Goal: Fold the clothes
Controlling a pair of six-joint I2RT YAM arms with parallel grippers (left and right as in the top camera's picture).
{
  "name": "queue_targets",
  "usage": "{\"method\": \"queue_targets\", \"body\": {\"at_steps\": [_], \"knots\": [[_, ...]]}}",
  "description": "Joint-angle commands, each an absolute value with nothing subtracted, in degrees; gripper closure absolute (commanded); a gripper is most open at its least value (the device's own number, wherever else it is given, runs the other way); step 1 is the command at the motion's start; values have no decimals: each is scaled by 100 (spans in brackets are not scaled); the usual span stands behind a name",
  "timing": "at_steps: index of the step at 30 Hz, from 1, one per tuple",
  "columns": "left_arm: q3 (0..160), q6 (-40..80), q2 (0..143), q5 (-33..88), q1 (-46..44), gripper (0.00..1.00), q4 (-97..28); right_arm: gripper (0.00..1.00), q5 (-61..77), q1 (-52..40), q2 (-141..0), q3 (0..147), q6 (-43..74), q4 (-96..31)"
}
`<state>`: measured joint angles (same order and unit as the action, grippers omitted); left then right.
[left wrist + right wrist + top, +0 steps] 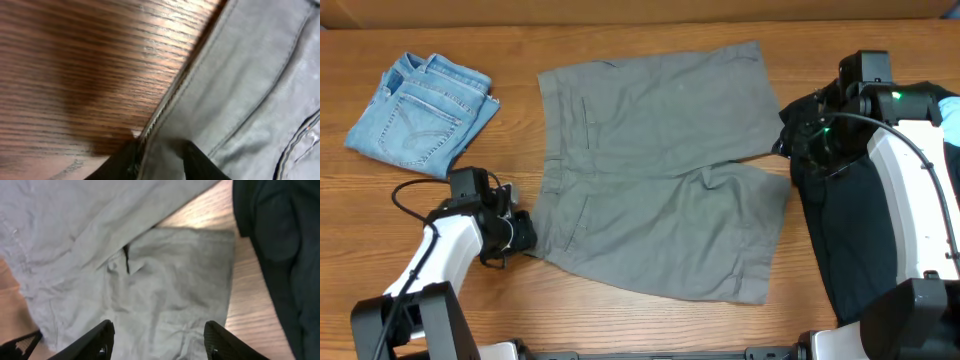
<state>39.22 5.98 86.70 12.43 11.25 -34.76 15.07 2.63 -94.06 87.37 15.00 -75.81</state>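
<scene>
The black clothes (pixel 850 230) at the right end of the bench (pixel 650 325) are largely covered by the right arm and run off the edge of the overhead view, so their shape and number cannot be made out. The left jaws sit at the near left corner of the grey shorts (pixel 660 170). In the left wrist view only the dark ends of the fingers (pixel 207 167) show at the bottom edge, fairly close together with the waistband hem running between them; whether they actually pinch the cloth I cannot tell. The shorts lie spread flat in the middle of the bench, waistband to the left and both legs pointing right. The right jaws stand wide apart, their fingers (pixel 95 342) cut off by the frame, above the leg hems at the right end of the shorts, holding nothing. The right side of the shorts lies just beside the black clothes. A folded piece of light-blue denim (pixel 420 112) lies at the far left corner of the bench, apart from the shorts
</scene>
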Motion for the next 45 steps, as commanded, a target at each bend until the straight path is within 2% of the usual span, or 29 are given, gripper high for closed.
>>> {"method": "queue_targets", "body": {"at_steps": [1, 3, 8, 15, 20, 24, 28, 35, 40, 45], "knots": [[3566, 1020, 8840, 1398, 1085, 87, -3441, 38, 1726, 285, -9356, 8493, 1529, -7644], [3662, 1037, 8838, 1636, 1085, 96, -3461, 37, 1726, 285, -9354, 8128, 1664, -7664], [4101, 1033, 8838, 1852, 1085, 96, -3776, 38, 1728, 285, -9354, 7043, 1809, -7498], [4449, 1009, 8838, 1844, 1085, 96, -4025, 49, 2075, 285, -9354, 5719, 1833, -7203], [4449, 1011, 8838, 1691, 1085, 96, -4042, 44, 2093, 285, -9354, 4873, 2132, -6908], [4449, 1009, 8838, 1695, 1085, 96, -4040, 44, 2233, 285, -9354, 4368, 2279, -6674], [4449, 1009, 8838, 1695, 1085, 95, -4040, 53, 2370, 285, -9354, 4110, 2473, -6399], [4449, 996, 8838, 1693, 1085, 94, -4040, 50, 2346, 287, -9354, 3691, 2904, -5784], [4449, 902, 8838, 1612, 1085, 96, -4062, 57, 2062, 287, -9354, 3763, 3011, -5671], [4449, 899, 8838, 1612, 1085, 96, -4071, 54, 2040, 287, -9201, 4176, 3009, -5883]]}}
